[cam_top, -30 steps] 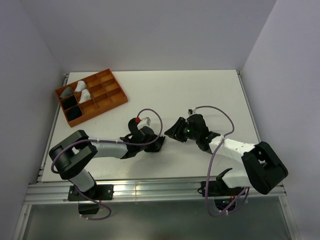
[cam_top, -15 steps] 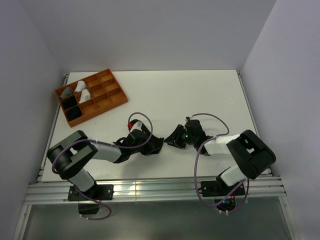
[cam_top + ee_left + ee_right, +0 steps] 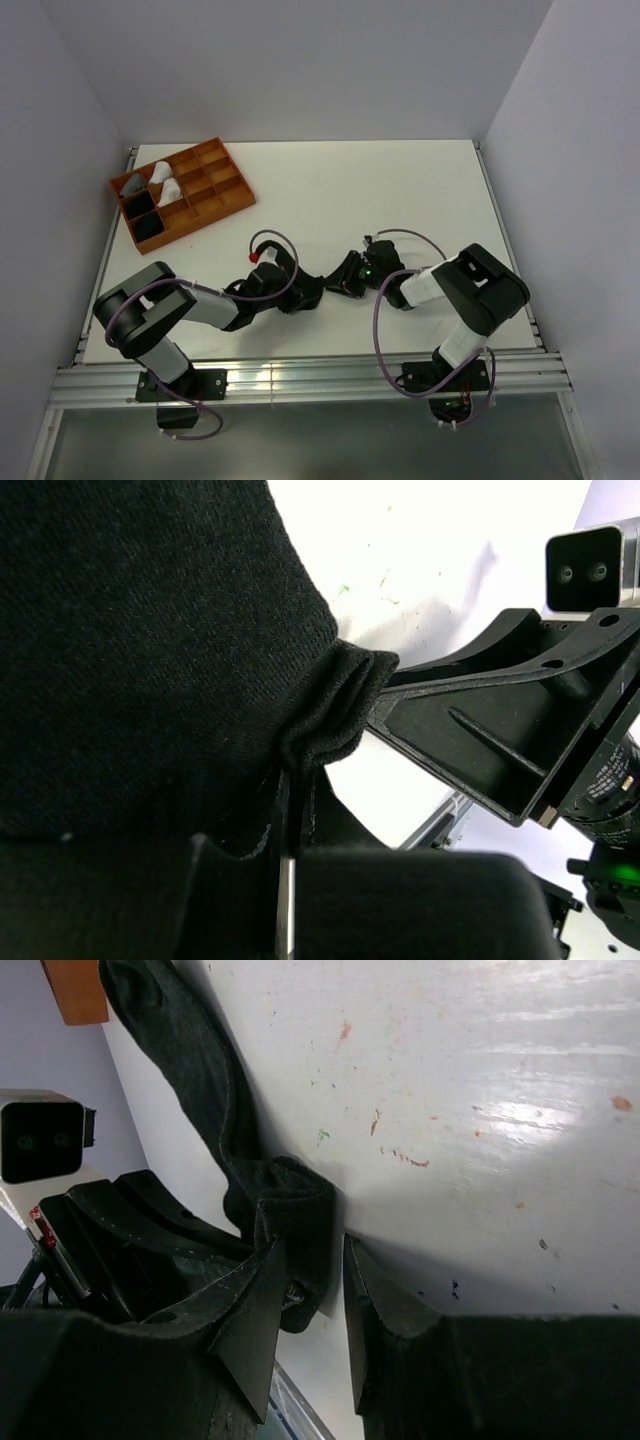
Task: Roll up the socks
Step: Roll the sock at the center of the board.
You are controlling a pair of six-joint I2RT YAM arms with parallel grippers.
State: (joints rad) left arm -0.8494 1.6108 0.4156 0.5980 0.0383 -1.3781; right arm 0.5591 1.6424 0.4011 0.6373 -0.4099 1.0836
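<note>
Black sock (image 3: 215, 1130) flat on white surface (image 3: 380, 190) near front edge, left tool (image 3: 285, 880) clenched on its bunched end, right tool (image 3: 310, 1290) jaws part-open straddling same fold, orange tray (image 3: 215, 195) far left

A white table (image 3: 380, 190) carries an orange divided tray (image 3: 181, 191) and a black sock (image 3: 304, 292).

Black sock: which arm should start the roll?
Right, probably. The left gripper is shut on the black sock, anchoring it. The right gripper has its fingers either side of the bunched end, free to turn it.
</note>
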